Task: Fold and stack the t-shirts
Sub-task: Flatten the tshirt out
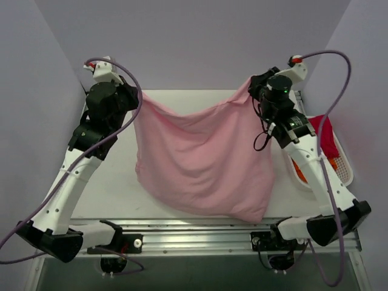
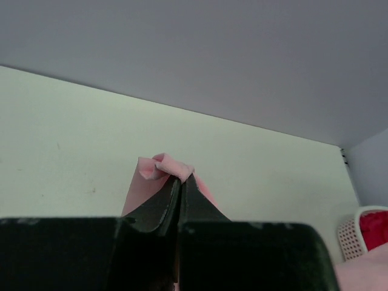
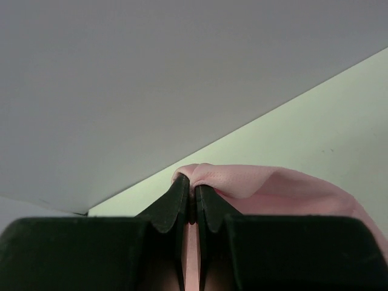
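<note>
The tabletop (image 1: 109,188) lies under the light pink t-shirt (image 1: 203,157), which hangs spread between both arms. A white basket (image 1: 342,163) right of the shirt holds red and orange cloth. The left hand (image 2: 182,179) and right hand (image 3: 194,182) each pinch an upper corner, clamped tight.

My left gripper (image 1: 132,97) and my right gripper (image 1: 253,88) stand raised at the far left and far right, above the white table (image 1: 115,188), each pinching an upper corner of the light pink cloth t-shirt (image 1: 203,160), which hangs spread between them. Its lower edge reaches down toward the near side of the table, ahead of my two arm bases. Off the table's right edge, beside my right arm, a white perforated plastic basket (image 1: 342,163) holds a magenta-red shirt (image 1: 327,138) with an orange shirt (image 1: 298,170) nearer my base.
</note>
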You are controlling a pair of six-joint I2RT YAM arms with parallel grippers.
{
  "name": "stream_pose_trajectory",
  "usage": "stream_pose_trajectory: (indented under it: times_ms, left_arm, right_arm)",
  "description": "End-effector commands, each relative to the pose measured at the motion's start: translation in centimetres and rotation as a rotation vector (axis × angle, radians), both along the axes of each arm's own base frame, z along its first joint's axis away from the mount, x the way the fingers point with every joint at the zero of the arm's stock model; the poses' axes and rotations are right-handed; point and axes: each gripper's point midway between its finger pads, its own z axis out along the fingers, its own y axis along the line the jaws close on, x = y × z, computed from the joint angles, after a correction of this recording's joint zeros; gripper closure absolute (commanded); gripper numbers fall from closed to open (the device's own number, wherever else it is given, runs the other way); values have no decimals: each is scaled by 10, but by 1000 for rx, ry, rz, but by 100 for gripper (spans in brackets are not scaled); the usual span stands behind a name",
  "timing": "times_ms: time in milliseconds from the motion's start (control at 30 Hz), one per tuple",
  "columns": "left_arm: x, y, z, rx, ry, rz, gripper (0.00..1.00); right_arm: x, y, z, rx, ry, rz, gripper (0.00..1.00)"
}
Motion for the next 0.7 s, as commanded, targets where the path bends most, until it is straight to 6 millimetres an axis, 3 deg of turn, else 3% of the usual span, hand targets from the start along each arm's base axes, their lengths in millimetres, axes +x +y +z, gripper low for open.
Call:
stream_pose_trajectory:
  times_ms: [0,33,67,100,133,167,200,233,267,300,333,367,433,467,533,567,600,633,667]
  left_arm:
    - [51,13,14,-32,-41,-24,98]
    - [75,10,-8,-14,12,-32,98]
    - [88,14,-13,-9,28,-26,98]
    - [99,16,-16,-2,36,-27,98]
    - [120,21,-17,-3,37,-28,98]
    - [130,25,-16,-1,33,-27,98]
    - [138,28,-15,-2,39,-29,98]
    - [156,31,-1,-11,13,-48,98]
    - [164,32,6,-12,7,-53,98]
    - [167,34,6,4,35,-54,98]
    - [185,33,-6,21,66,-56,98]
    - [180,35,44,21,-35,-56,98]
    - [183,35,47,45,-24,-58,98]
    - [172,33,76,41,-88,-84,98]
    - [159,34,95,48,-130,-88,98]
    - [152,36,102,48,-145,-84,98]
    - [156,36,92,48,-127,-82,98]
    - [139,38,106,45,-158,-81,98]
    - [135,39,104,42,-155,-76,98]
  right_arm:
    - [50,-12,13,-12,-44,-77,100]
    - [62,-11,23,-3,-59,-52,100]
    - [88,-9,-1,-15,-5,-54,100]
    - [102,-21,-4,-12,1,-70,100]
    - [112,-21,13,-2,-32,-62,100]
    - [133,-19,-3,-21,-1,-57,100]
    - [142,-25,0,-40,-9,-71,100]
    - [144,-30,26,-39,-49,-81,100]
    - [160,-30,18,-50,-33,-82,100]
    - [164,-33,30,-50,-55,-85,100]
    - [167,-40,37,-64,-58,-97,100]
    - [166,-41,67,-58,-124,-96,100]
    - [159,-47,96,-78,-192,-110,100]
    - [150,-52,115,-74,-233,-122,100]
    - [137,-57,136,-72,-291,-125,100]
    - [117,-62,155,-71,-331,-133,100]
    - [121,-62,134,-81,-281,-131,100]
    - [114,-63,141,-72,-320,-134,100]
    - [94,-67,154,-53,-353,-136,100]
